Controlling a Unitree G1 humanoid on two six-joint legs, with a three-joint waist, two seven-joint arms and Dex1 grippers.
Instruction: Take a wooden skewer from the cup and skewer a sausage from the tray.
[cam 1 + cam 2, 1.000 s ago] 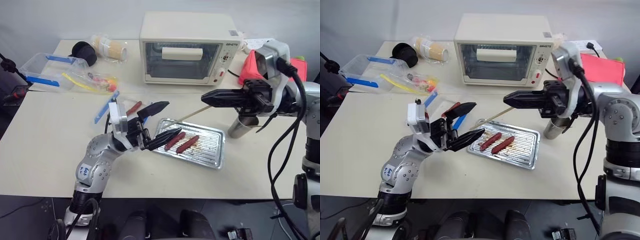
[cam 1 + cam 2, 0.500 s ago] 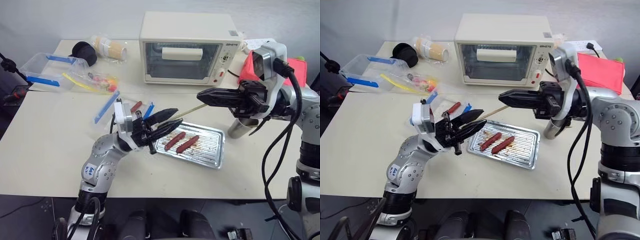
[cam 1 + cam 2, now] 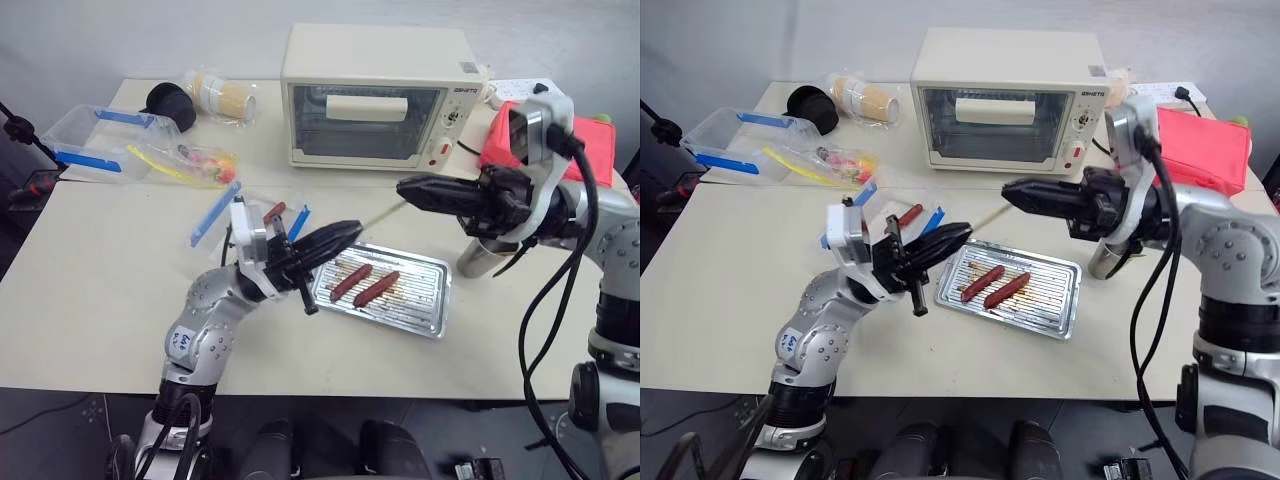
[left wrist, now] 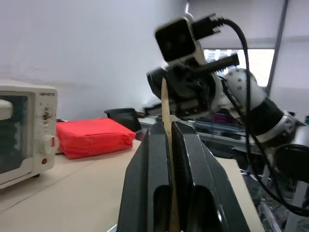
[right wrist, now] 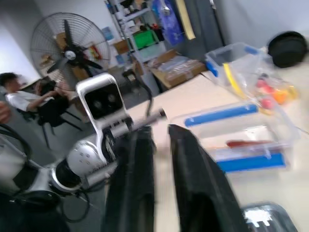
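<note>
Handover: left gripper [image 3: 343, 234] pinches wooden skewer [image 3: 382, 214]; right gripper [image 3: 412, 188], at its 2 o'clock, slightly parted, should release fully.

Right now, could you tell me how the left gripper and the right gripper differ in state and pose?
The left gripper is shut on the wooden skewer, which runs up between its fingers; the right gripper has its fingers parted, a gap showing between them. The left gripper sits low beside the tray and aims up toward the right arm; the right gripper is higher, lying level and aiming toward the left arm. Both have two black fingers and meet along the skewer.
</note>
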